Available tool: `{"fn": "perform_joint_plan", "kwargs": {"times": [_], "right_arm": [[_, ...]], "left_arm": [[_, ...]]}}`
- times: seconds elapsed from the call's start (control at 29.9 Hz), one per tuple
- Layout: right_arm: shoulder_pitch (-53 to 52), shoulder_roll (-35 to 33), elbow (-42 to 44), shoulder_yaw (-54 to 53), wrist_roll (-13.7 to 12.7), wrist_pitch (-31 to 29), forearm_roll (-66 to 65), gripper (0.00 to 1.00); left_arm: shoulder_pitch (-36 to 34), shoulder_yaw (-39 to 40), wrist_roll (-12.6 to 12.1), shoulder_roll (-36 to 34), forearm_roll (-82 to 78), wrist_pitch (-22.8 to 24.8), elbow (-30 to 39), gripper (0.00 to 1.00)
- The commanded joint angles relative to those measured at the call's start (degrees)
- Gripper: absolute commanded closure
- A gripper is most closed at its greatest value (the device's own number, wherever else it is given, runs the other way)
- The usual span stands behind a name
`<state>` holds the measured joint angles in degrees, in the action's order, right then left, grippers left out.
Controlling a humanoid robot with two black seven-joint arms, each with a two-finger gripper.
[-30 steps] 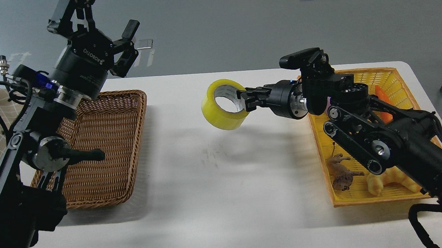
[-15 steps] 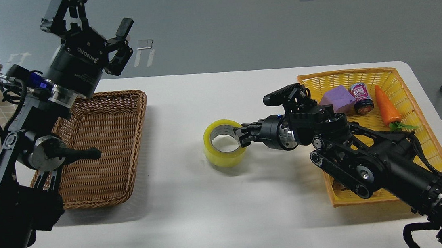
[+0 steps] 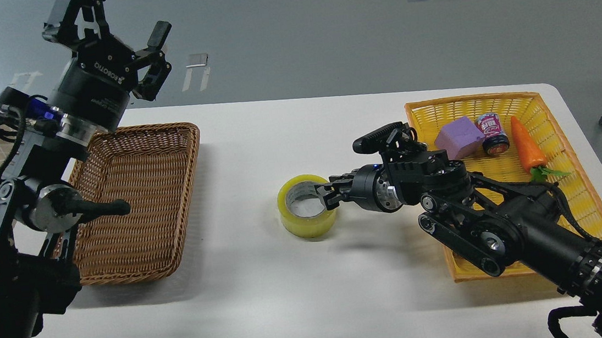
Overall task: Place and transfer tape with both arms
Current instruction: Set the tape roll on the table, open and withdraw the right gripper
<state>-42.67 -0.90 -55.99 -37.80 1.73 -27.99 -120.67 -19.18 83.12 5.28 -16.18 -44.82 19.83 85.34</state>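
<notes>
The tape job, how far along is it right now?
Done: the tape is out of the yellow basket and down on the white table. In hand: the right tool is letting go of its rim. Left: the open left tool, raised above the wicker basket, takes it.

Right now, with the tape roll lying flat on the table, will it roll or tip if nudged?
Probably not: the tape roll lies on its flat face, so it should slide. Its thick winding suggests it is stiff. The right gripper is letting go of its wall, but it likely stays put.
</notes>
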Motion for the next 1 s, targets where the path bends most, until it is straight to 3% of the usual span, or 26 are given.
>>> {"fn": "perform_joint_plan", "kwargs": {"times": [0.0, 0.23, 0.5, 0.57, 0.67, 0.97], "right_arm": [[-0.9, 0.1, -0.2, -2.5, 0.0, 0.0, 0.2, 0.01], [-3.0, -1.7, -4.6, -10.0, 0.4, 0.6, 0.4, 0.00], [4.8, -3.7, -17.7, -26.0, 0.9, 6.1, 9.9, 0.00], [8.0, -2.8, -20.8, -31.3, 0.9, 11.8, 15.5, 0.00], [10.2, -2.6, -22.7, -34.3, 0.9, 14.1, 24.1, 0.00], [17.2, -2.5, -34.3, -44.2, 0.9, 14.5, 50.4, 0.00]], "left_arm": [[0.5, 0.1, -0.1, 0.0, 0.0, 0.0, 0.0, 0.02], [0.5, 0.4, 0.0, -0.3, 0.0, 0.0, 0.0, 0.02], [0.5, 0.5, 0.0, -2.0, 0.1, -0.1, -0.3, 0.02], [0.5, 1.3, 1.5, -1.3, 0.4, 0.0, -0.1, 0.02], [0.5, 1.7, 4.8, -1.1, 2.0, 0.3, 0.0, 0.02], [3.1, 1.5, 5.8, -1.0, 2.8, 4.0, 0.4, 0.02]]}}
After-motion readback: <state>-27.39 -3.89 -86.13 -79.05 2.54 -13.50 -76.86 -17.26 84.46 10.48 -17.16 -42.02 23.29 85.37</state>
